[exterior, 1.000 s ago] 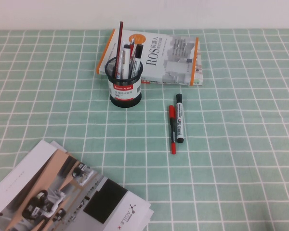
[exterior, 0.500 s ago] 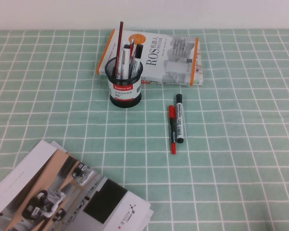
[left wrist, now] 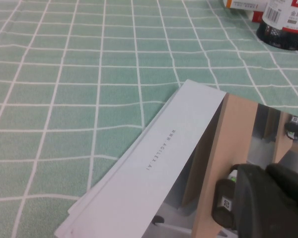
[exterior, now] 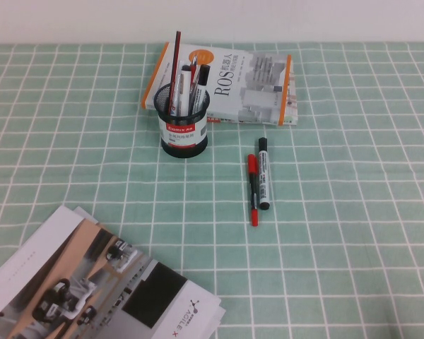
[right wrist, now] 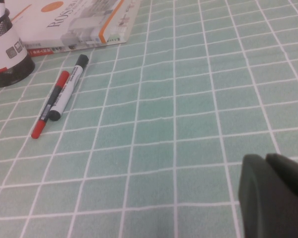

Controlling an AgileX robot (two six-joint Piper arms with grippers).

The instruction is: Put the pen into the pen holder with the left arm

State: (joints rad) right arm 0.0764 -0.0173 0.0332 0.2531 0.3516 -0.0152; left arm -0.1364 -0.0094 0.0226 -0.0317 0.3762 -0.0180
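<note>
The pen [exterior: 175, 67], a thin dark red striped stick, stands upright in the black mesh pen holder [exterior: 185, 123] among other pens, in front of the book. The holder's base also shows in the left wrist view [left wrist: 285, 29] and in the right wrist view [right wrist: 5, 59]. No arm shows in the high view. My left gripper [left wrist: 267, 173] is shut and empty, low over the magazine at the near left. My right gripper [right wrist: 266, 161] is shut and empty, low over the bare cloth at the near right.
A ROS book [exterior: 247, 85] lies behind the holder. A red-capped marker [exterior: 253, 189] and a black-capped white marker [exterior: 263, 173] lie side by side to the right of the holder. An open magazine [exterior: 92, 282] covers the near left corner.
</note>
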